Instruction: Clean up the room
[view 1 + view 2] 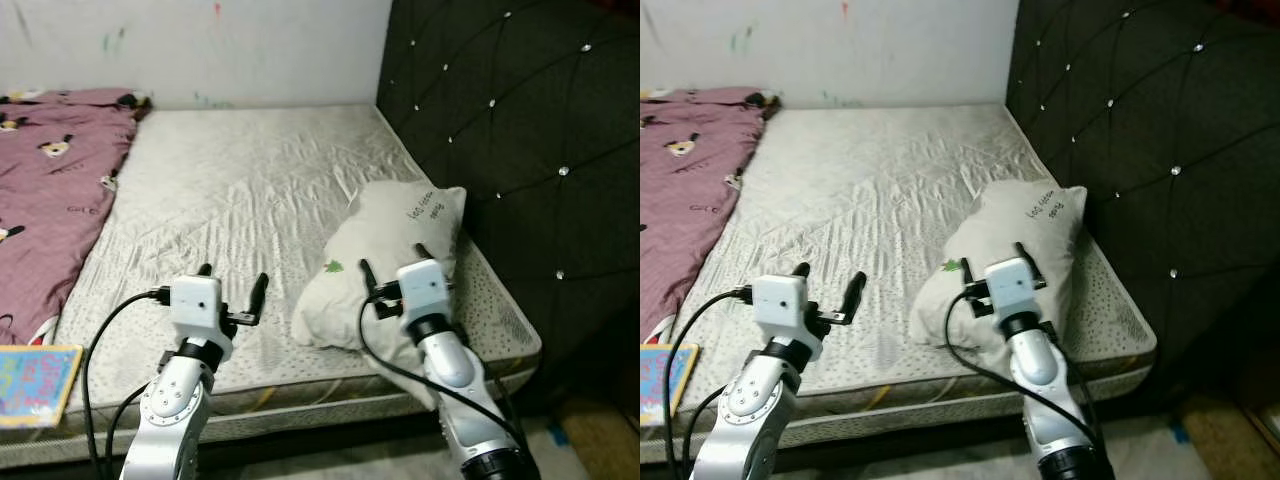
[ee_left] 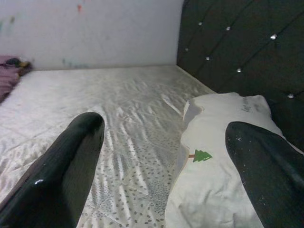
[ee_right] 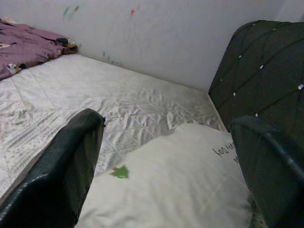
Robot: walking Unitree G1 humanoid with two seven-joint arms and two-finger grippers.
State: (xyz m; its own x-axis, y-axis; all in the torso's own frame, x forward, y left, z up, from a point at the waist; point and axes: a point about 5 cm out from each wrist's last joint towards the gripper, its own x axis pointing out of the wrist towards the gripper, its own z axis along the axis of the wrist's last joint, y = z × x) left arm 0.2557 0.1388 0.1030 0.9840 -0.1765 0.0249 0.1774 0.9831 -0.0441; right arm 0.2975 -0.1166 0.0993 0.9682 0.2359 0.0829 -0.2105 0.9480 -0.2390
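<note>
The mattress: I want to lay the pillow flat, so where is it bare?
Bare: the wide middle of the mattress, between the purple blanket and the pillow, back to the wall. Crowded: the headboard side, where the pillow lies.

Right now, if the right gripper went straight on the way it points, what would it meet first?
Most likely the back wall: the open right gripper hangs just above the white pillow, aimed level over it toward that wall.

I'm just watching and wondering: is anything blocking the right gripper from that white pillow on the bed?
Nothing visible does. The right gripper hovers open right over the pillow, with only air between its fingers and the fabric. The left gripper is open over the bare mattress beside it.
</note>
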